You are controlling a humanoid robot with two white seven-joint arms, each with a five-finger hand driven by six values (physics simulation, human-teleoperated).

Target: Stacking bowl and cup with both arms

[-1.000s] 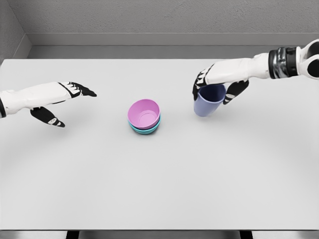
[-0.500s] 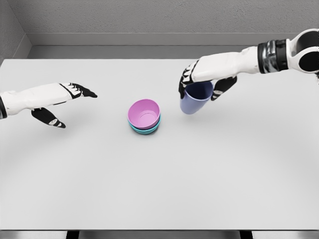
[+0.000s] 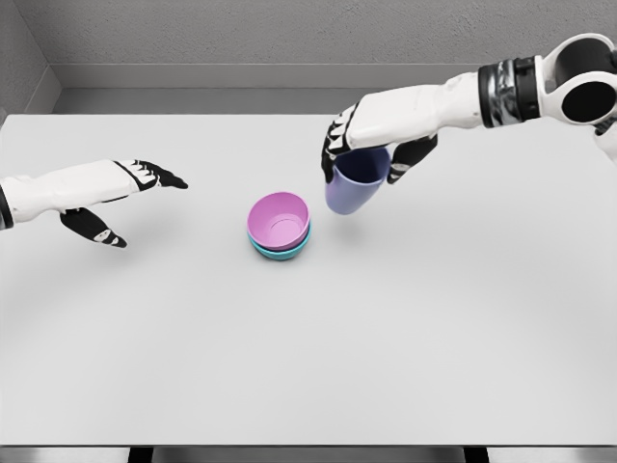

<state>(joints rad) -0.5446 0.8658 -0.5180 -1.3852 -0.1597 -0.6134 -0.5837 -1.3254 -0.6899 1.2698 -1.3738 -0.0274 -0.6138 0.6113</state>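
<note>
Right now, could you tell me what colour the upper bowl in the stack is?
Pink bowl, seen in the head view.

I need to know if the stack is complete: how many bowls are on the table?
2: a pink bowl nested in a teal bowl at mid-table. The purple cup is held in the right hand, above and right of them.

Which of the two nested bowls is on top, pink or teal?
The pink bowl is on top, its inside open to view; the teal bowl shows only as a rim beneath it.
</note>
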